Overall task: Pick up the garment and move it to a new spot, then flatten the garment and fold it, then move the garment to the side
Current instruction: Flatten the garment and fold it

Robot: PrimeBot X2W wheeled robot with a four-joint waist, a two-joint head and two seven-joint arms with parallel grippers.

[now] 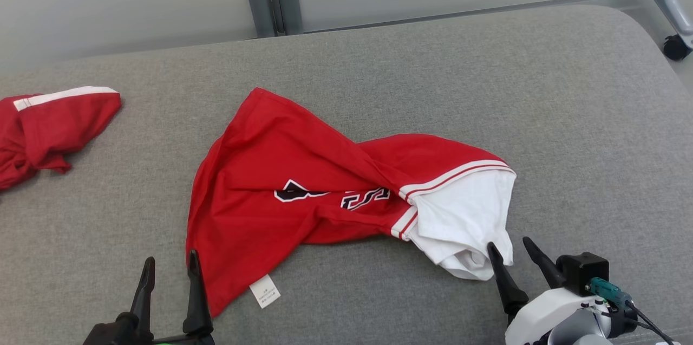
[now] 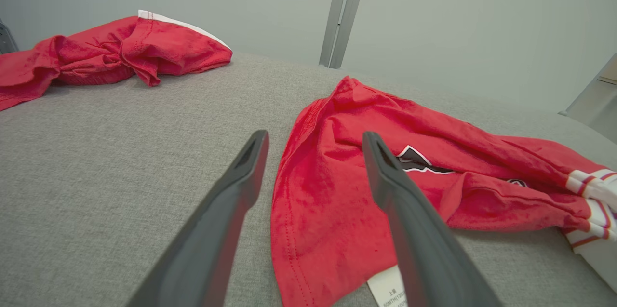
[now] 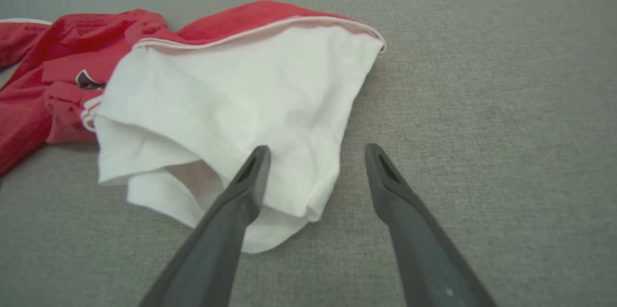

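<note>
Left gripper (image 1: pixel 171 257) hovers with fingers spread and empty at the lower left, its inner finger just beside the garment's hem and white care label (image 1: pixel 265 291). Farther back at the far left lies a second red piece of clothing (image 1: pixel 54 123). The garment (image 1: pixel 270 171), red with a white sleeve, lies crumpled and twisted mid-cushion (image 1: pixel 487 90). Right gripper (image 1: pixel 508 243) is also spread and empty, one finger over the white sleeve's end, the other over bare grey fabric.

grey cushion (image 1: pixel 379 63), red garment (image 1: pixel 281 171), second garment (image 1: pixel 48 123)
</note>
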